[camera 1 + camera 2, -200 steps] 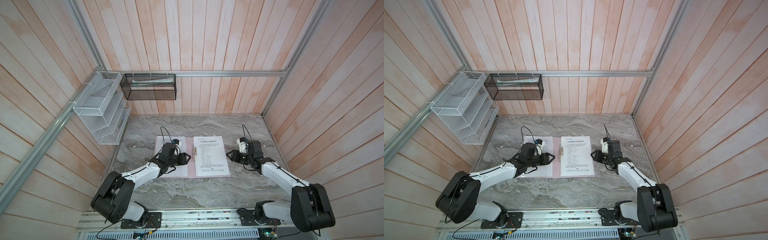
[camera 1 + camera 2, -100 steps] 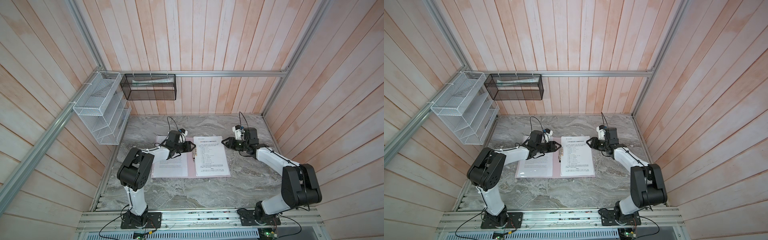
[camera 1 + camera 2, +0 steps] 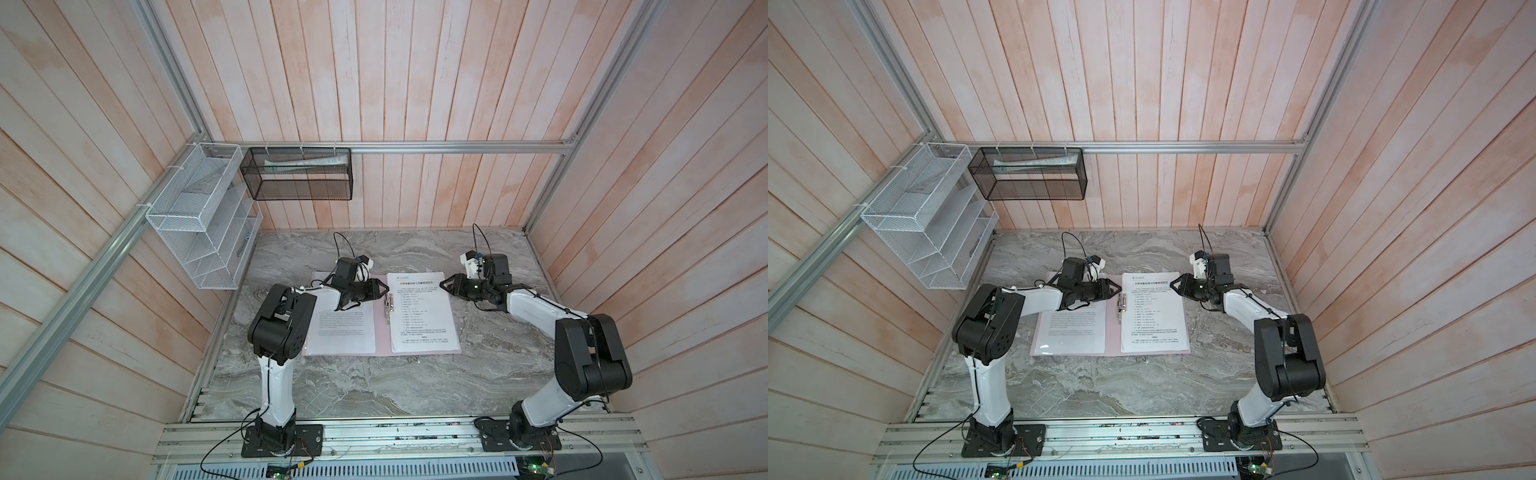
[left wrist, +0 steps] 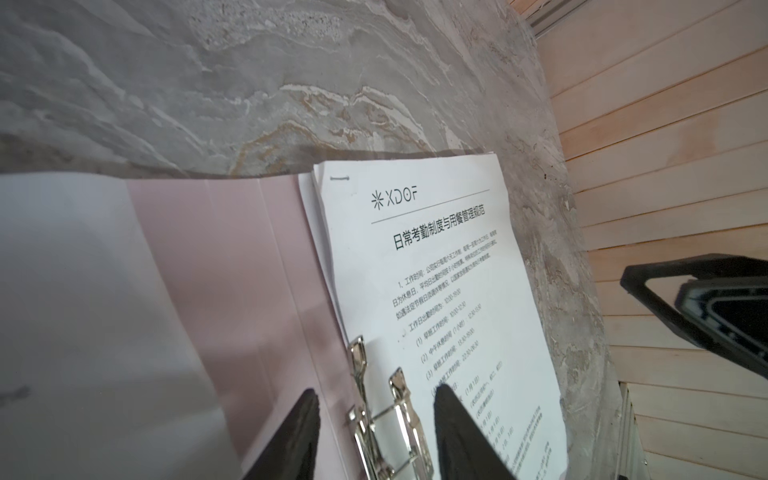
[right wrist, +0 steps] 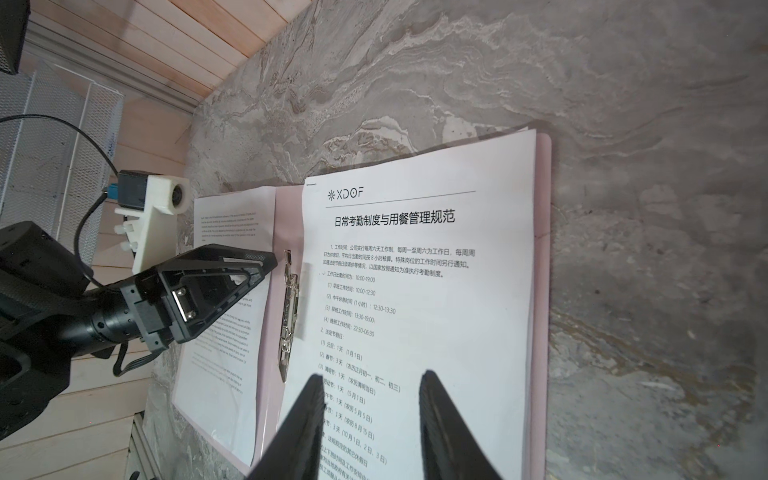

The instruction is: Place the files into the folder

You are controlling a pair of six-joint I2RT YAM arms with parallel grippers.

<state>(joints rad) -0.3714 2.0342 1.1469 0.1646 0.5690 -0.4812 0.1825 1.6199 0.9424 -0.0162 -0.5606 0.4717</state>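
Grey marble desk [image 3: 374,386]; on the walls one white rack [image 3: 199,220] and one black basket [image 3: 299,180], rolled paper [image 3: 303,164] inside it. One pink folder [image 3: 381,340] lies open on the desk, files [image 3: 424,316] on both flaps: a sheet left, a stack right. Two tools, both parted and empty: left tool [image 4: 376,395] straddles the one silver clip [image 4: 399,399], right tool [image 5: 372,378] hovers over the stack's edge

Arms reach inward; left end effector [image 3: 380,287], right end effector [image 3: 443,285] face, jaws parted.
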